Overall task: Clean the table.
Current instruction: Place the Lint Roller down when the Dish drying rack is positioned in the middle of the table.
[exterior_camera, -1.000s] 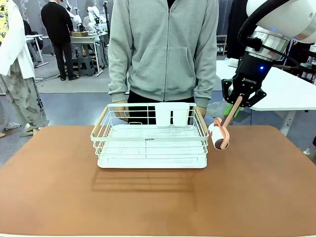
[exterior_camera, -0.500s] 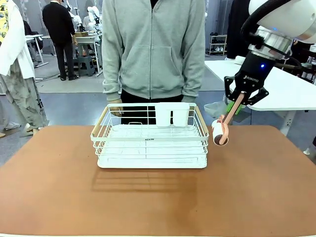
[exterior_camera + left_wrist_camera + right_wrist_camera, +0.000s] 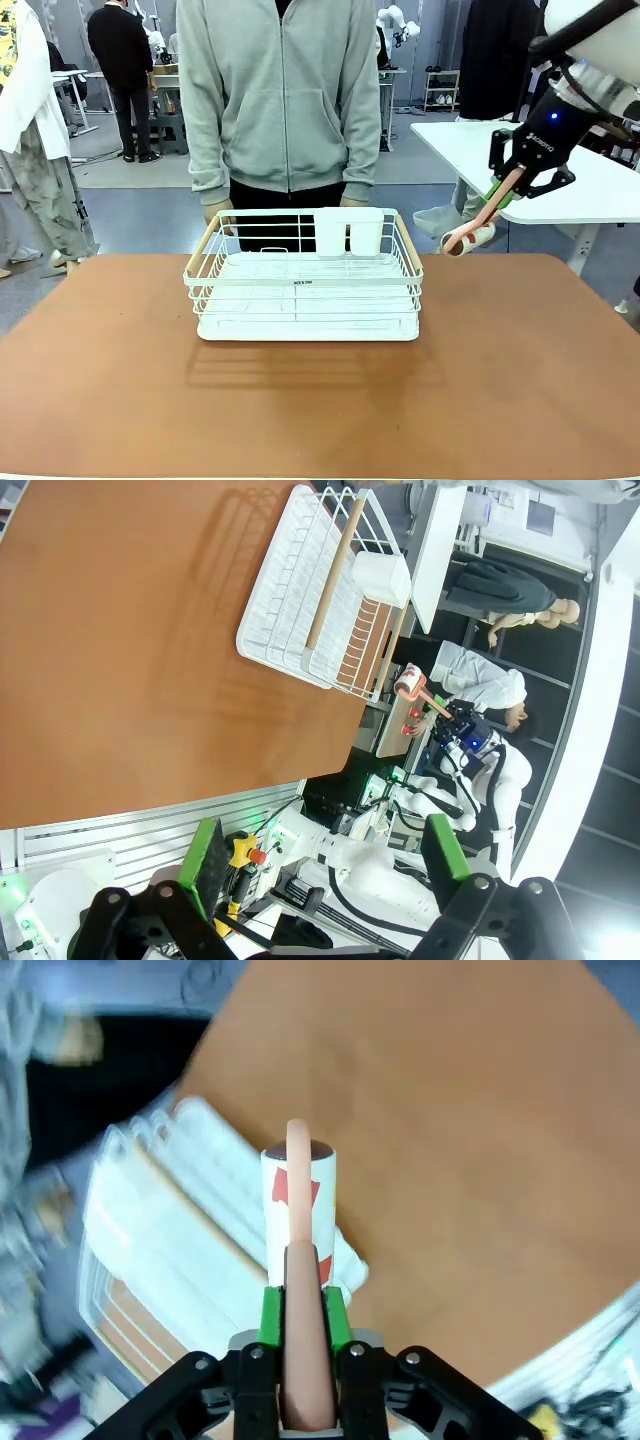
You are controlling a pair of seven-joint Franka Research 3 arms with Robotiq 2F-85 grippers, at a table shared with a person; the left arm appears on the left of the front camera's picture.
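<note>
the right gripper (image 3: 503, 193) hangs at about two o'clock in the front view, its green pads (image 3: 268, 1316) clamped on the pink handle of a lint roller with a white paper roll (image 3: 468, 237), which slants down toward eight o'clock and is held in the air. the large reddish-brown matte table (image 3: 520, 370) lies below, at six o'clock of the claw, well apart from the roller. a white wire dish rack with pale wooden handles (image 3: 305, 275) sits on the table's far middle, at nine o'clock of the roller. a person in a grey zip hoodie (image 3: 278, 100) stands behind it at twelve. in the left wrist view the left gripper (image 3: 325, 852) has its fingers apart, holding nothing, above the robot's base. a smaller white table (image 3: 590, 190) stands at three o'clock.
</note>
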